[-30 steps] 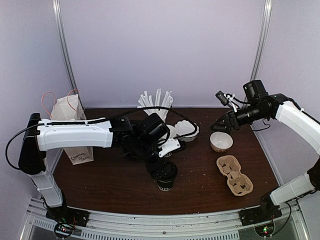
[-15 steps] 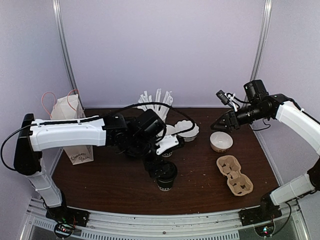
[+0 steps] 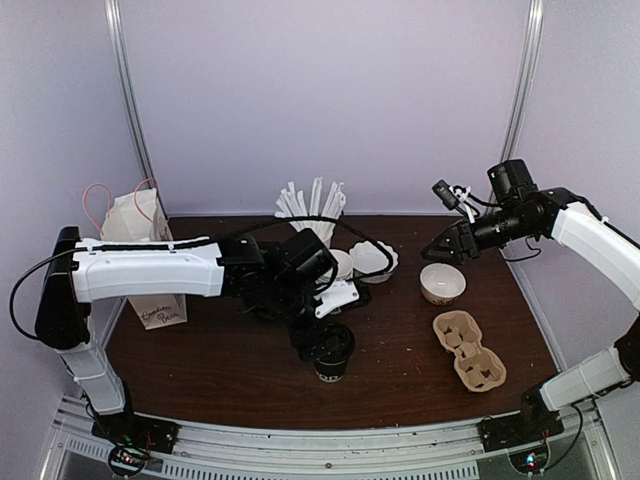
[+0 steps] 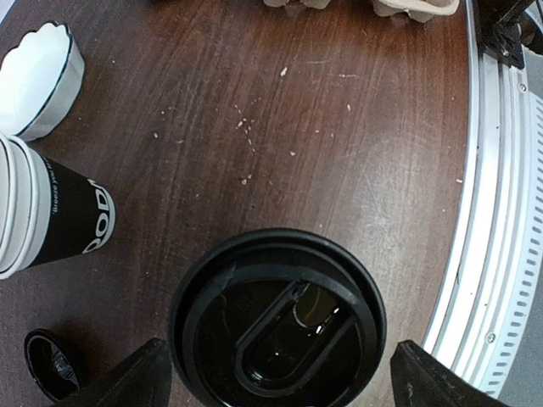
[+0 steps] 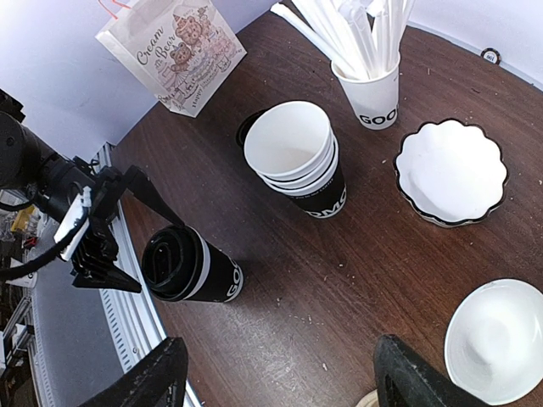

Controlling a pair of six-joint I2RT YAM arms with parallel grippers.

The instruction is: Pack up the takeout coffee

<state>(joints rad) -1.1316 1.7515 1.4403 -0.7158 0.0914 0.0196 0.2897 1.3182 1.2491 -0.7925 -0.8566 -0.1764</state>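
clear: bare table (image 3: 400,372) between takeout coffee (image 3: 331,352) and cup carrier (image 3: 468,350) — open lane | blocked behind coffee: stacked cups (image 5: 293,153), scalloped bowl (image 3: 373,260), straw cup (image 5: 373,100) | left: left arm (image 3: 150,272) spans the table, paper bag (image 3: 135,218) behind it | right: cream bowl (image 3: 442,283) near the carrier's far end

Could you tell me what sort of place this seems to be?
Probably a mock café counter inside a robot test booth: a lidded black paper coffee cup, a tan pulp cup carrier and a white cup of straws sit on a dark wooden table.
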